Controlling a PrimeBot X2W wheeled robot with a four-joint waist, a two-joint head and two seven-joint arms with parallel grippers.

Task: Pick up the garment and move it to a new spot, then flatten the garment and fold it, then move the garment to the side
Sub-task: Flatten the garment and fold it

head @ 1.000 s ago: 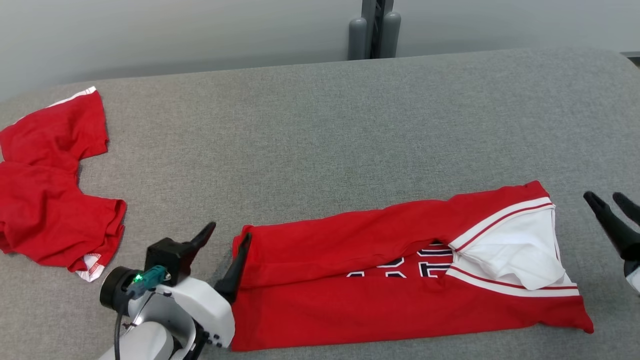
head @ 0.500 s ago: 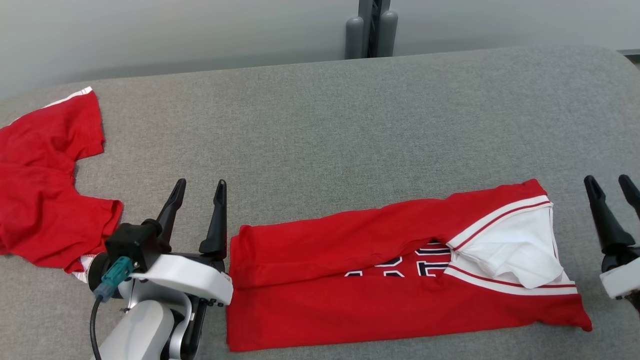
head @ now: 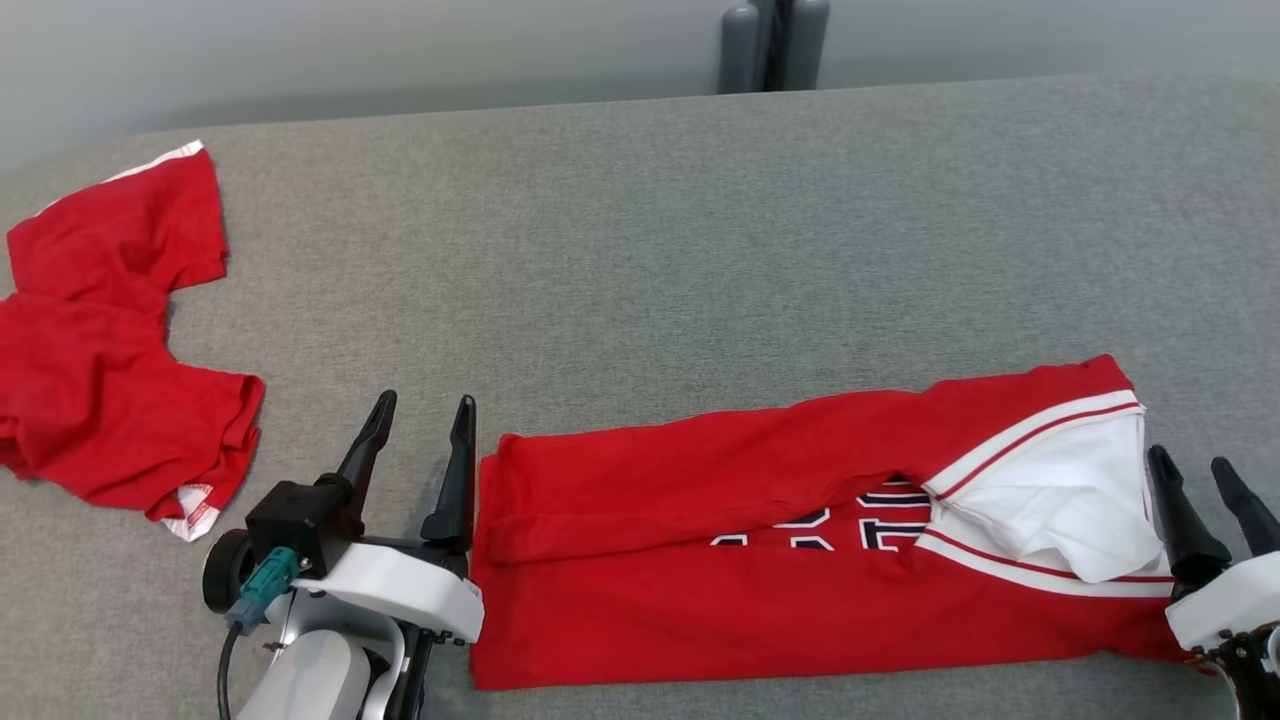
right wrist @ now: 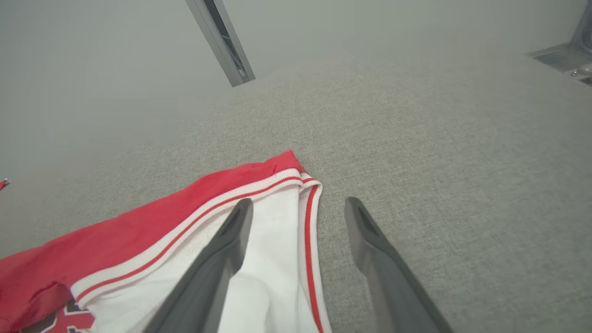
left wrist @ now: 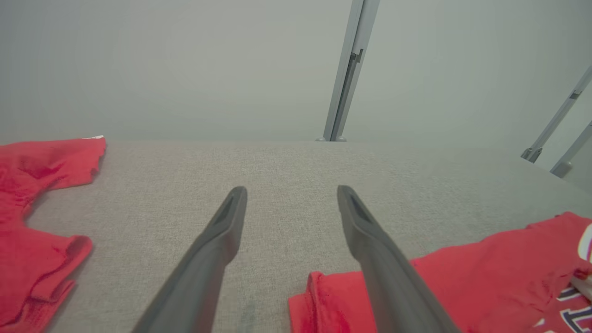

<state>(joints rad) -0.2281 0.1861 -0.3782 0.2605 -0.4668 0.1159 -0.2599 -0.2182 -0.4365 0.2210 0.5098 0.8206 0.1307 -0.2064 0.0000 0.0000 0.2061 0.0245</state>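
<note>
Folded red garment (head: pixel 800 560) lay along the near edge of the desk (head: pixel 700 250), long axis running left to right. Left tool (head: pixel 425 398) stood released, fingers spread, just beside the garment's left end with nothing between them. Right tool (head: pixel 1188 456) was also spread and empty at the right end. In the right wrist view, one finger sat over the white lining and the other over bare desk; contact with the cloth was hard to judge. Each arm was nearest its own end, so a two-end pinch looked likely. The cloth was thin, limp jersey with ribbed white-and-red trim (head: pixel 1030 425) and navy lettering (head: pixel 830 525) half hidden by the fold. The desk cover was grey and woven. A second red garment (head: pixel 110 380) lay crumpled at the left edge, well apart.
</note>
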